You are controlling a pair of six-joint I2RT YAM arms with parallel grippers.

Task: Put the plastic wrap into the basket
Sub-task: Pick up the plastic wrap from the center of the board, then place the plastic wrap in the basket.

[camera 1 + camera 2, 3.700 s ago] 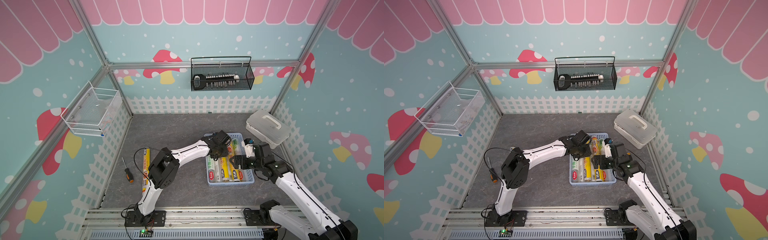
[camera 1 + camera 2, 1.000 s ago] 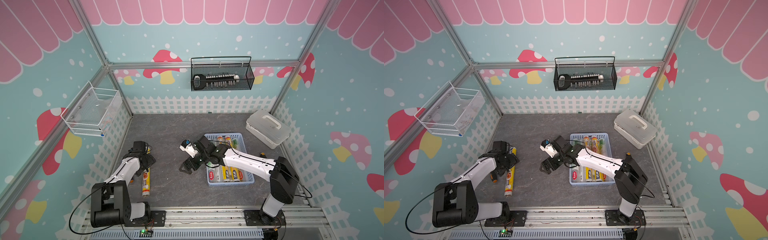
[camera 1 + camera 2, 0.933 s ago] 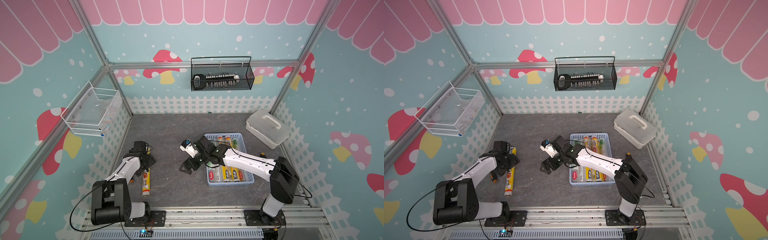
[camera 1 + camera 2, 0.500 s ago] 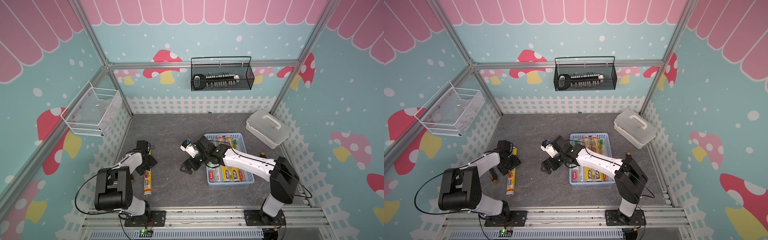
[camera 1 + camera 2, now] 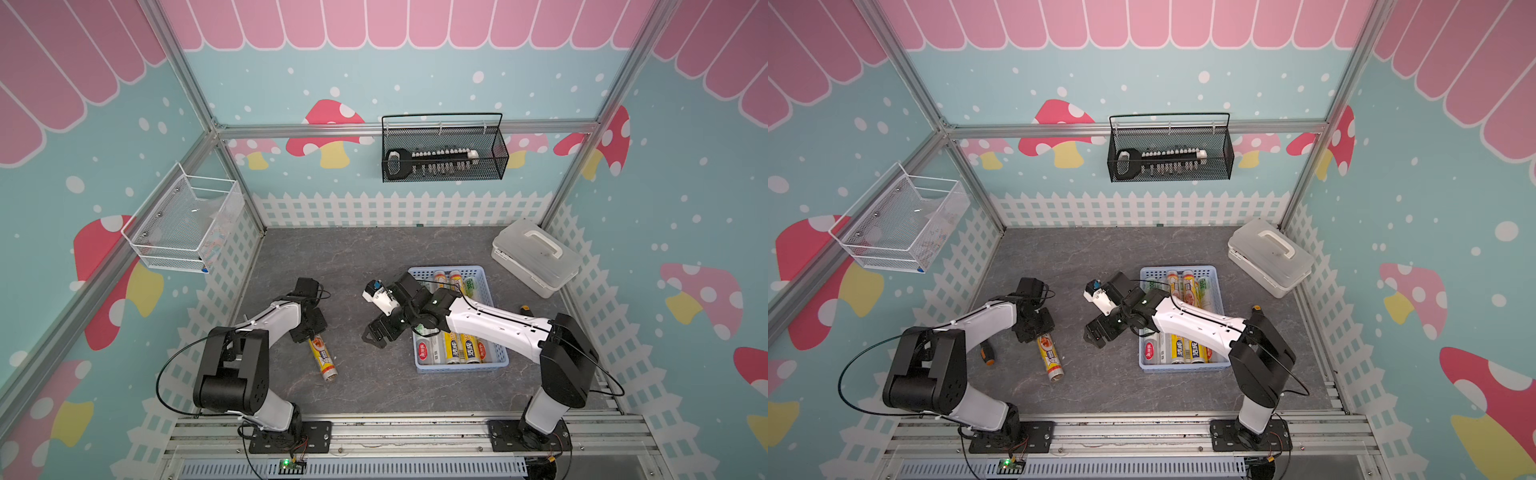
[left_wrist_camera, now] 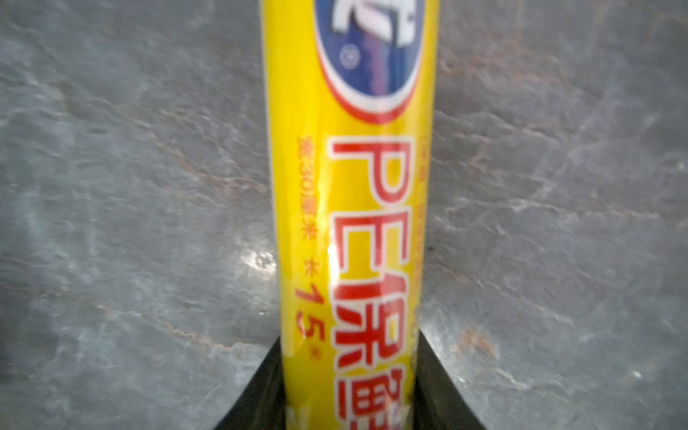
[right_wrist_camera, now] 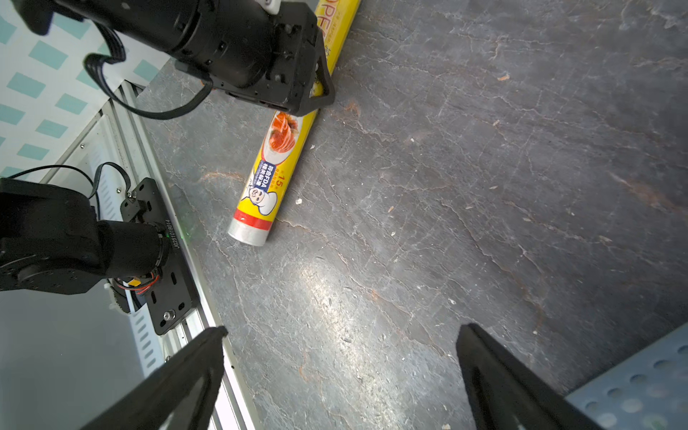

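One grey stone-patterned floor point(image 5: 374, 257) fills the cell; take 12 o'clock as the white-fenced back wall in both top views.

Left arm: it reaches from its base at 7 o'clock toward 9 o'clock. The left gripper point(image 5: 309, 332) point(image 5: 1034, 332) point(image 7: 316, 93) is clamped on the loose plastic wrap roll point(image 5: 322, 357) point(image 5: 1050, 357) point(image 6: 350, 186) point(image 7: 268, 175), one black finger on each side of the yellow sleeve.

Right arm: it reaches from its base at 5 o'clock across the basket. The right gripper point(image 5: 376, 334) point(image 5: 1096, 332) point(image 7: 342, 328) hangs over bare floor near the centre, jaws spread wide, holding nothing.

White lidded box point(image 5: 536, 257): it sits at 2 o'clock, apart from the basket.

Basket point(image 5: 496, 332) point(image 5: 1183, 365) point(image 7: 633, 383): light blue, it sits at 4 o'clock. The packed rolls point(image 5: 453, 347) point(image 5: 1183, 349) lie side by side inside it; the right arm hides their count.

Loose plastic wrap roll: it lies at 8 o'clock, well apart from the basket. Its free end points to 5 o'clock and rests on the floor.

Screwdriver point(image 5: 986, 353): in a top view its orange handle shows beside the left arm, near the roll.
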